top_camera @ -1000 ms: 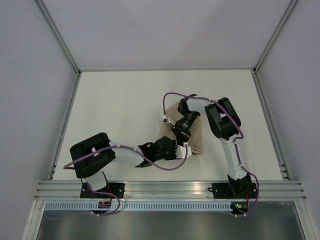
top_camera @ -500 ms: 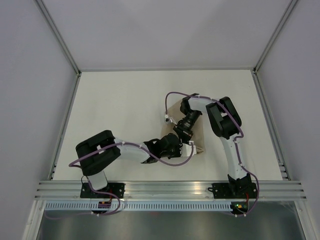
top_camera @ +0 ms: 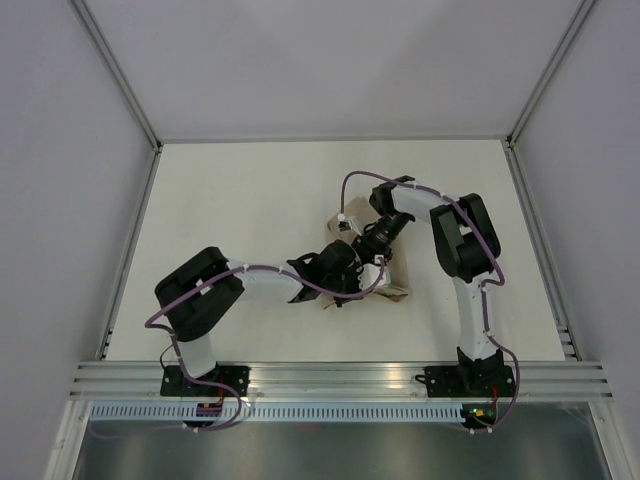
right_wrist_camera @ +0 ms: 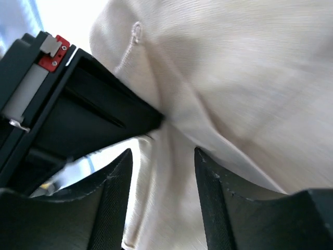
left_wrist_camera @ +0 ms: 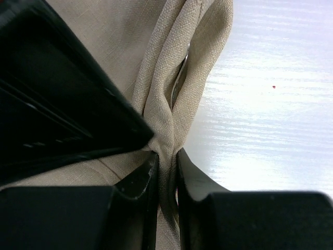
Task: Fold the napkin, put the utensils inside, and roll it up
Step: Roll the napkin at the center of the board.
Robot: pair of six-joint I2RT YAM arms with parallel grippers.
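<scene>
Napkin (top_camera: 397,291) (tan, creased) lies bunched near the table's (top_camera: 230,210) middle, slightly toward four o'clock; left tool (left_wrist_camera: 166,159), reaching from eight o'clock, is pinched tight on its doubled fold, right tool (right_wrist_camera: 162,172) hangs over it, fingers apart

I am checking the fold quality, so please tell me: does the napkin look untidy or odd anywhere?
Yes. The napkin is bunched, not flat: the left gripper, jaws shut, pinches a raised ridge of cloth, and it lies wrinkled in the top view.
</scene>
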